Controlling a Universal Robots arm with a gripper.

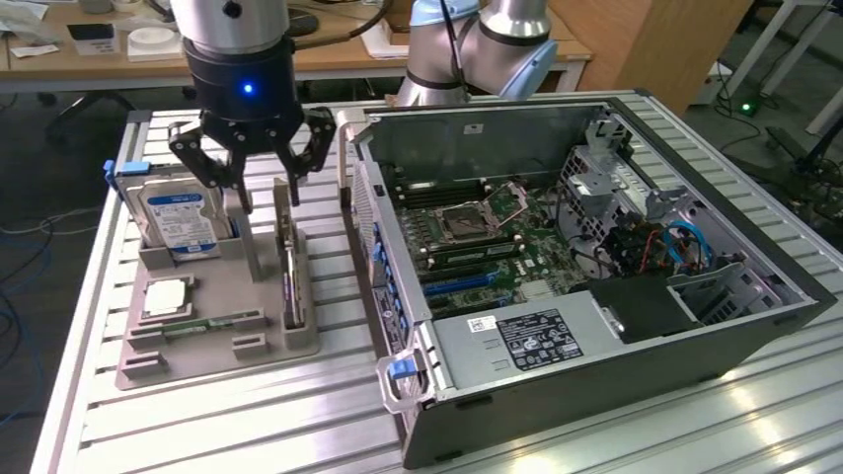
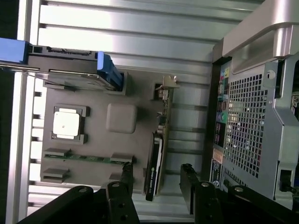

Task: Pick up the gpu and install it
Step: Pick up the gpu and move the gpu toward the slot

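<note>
- One end effector (image 1: 268, 200) hangs over the grey holder (image 1: 264, 348) on the slatted worktop (image 1: 237, 420), jaws spread wide and holding nothing.
- In the wrist view the end effector (image 2: 156, 179) straddles the gpu (image 2: 158, 151): one of the fingers (image 2: 126, 176) stands on each side, and a clear gap is visible between each finger and the card.
- In the exterior view the gpu (image 1: 290, 267) stands on its long edge in a slot of the holder, just below the fingertips.
- Beside it, towards the exterior view's left, a hard drive (image 1: 182, 219) with a blue label stands upright in the same holder.
- A processor chip (image 1: 168, 296) and a green memory stick (image 1: 197, 324) lie in front of the drive.
- The open computer case (image 1: 593, 380) lies on its side just beside the holder, at the exterior view's right.
</note>
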